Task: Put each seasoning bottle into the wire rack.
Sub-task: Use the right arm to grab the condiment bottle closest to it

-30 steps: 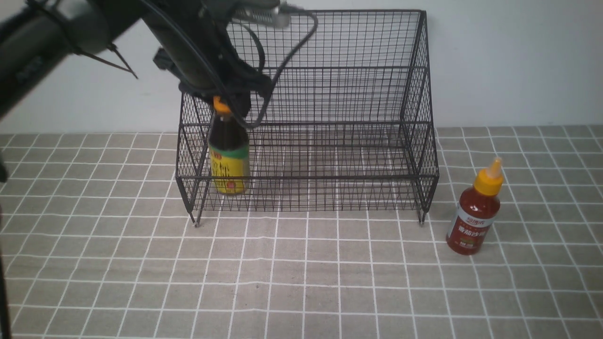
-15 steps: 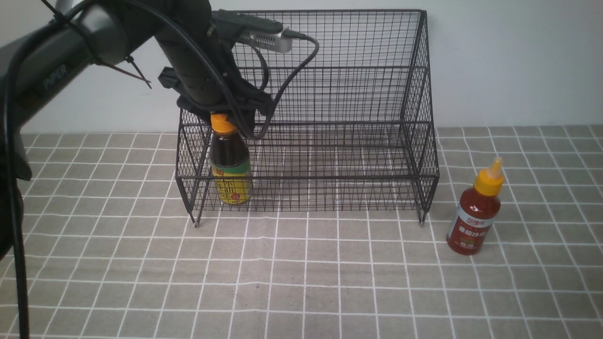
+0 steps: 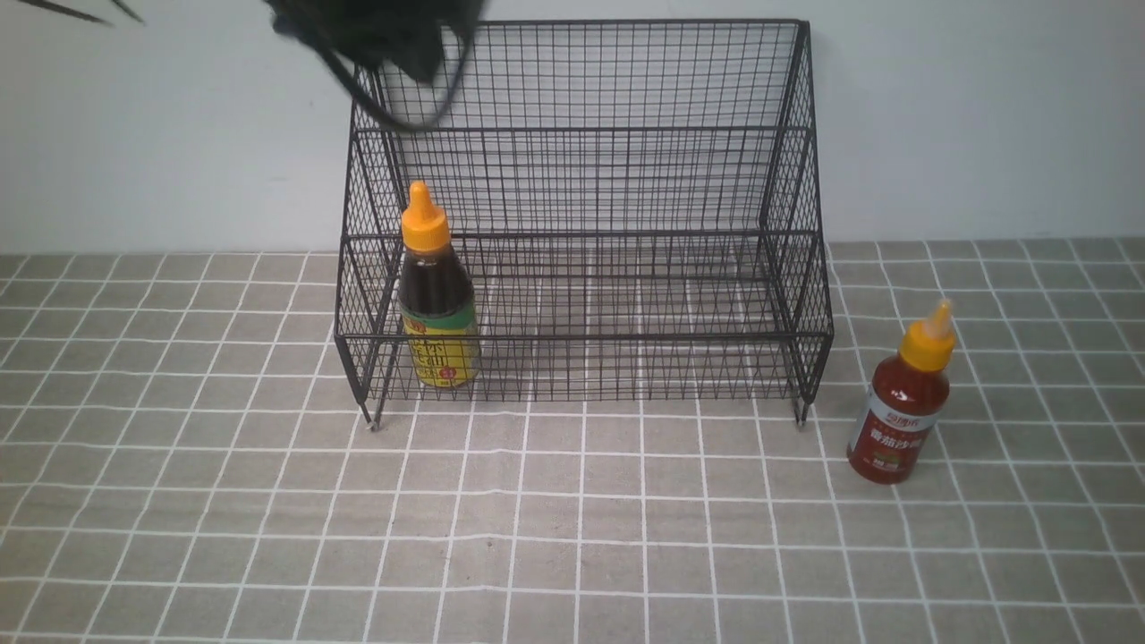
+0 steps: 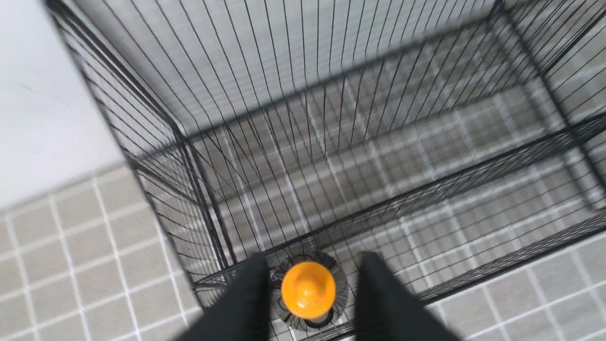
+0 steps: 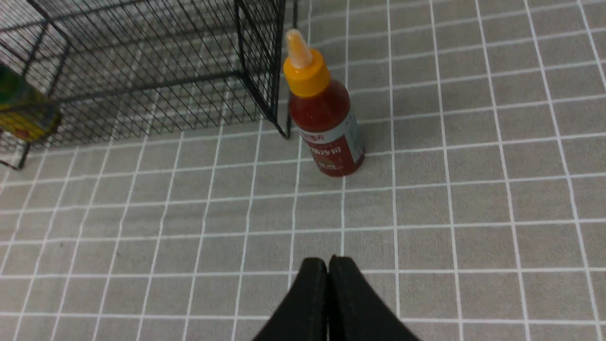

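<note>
The dark brown seasoning bottle (image 3: 436, 304) with an orange cap stands upright inside the wire rack (image 3: 626, 134), at the left end of its low front tier. My left gripper (image 4: 315, 259) hangs open high above it. Its orange cap (image 4: 308, 290) shows far below between the spread fingers, untouched. In the front view only a blurred black piece of the left arm (image 3: 376, 36) shows at the top edge. The red seasoning bottle (image 3: 899, 411) stands on the cloth just right of the rack's front right foot. My right gripper (image 5: 328, 260) is shut and empty, short of the red bottle (image 5: 326, 123).
A grey checked tablecloth (image 3: 572, 537) covers the table. A white wall (image 3: 984, 116) rises right behind the rack. The rack's right corner post and foot (image 5: 284, 128) stand close beside the red bottle.
My left gripper has let go of the dark bottle's cap and risen steeply out of the rack. The bottle stays standing in the rack. The red bottle has not moved.
</note>
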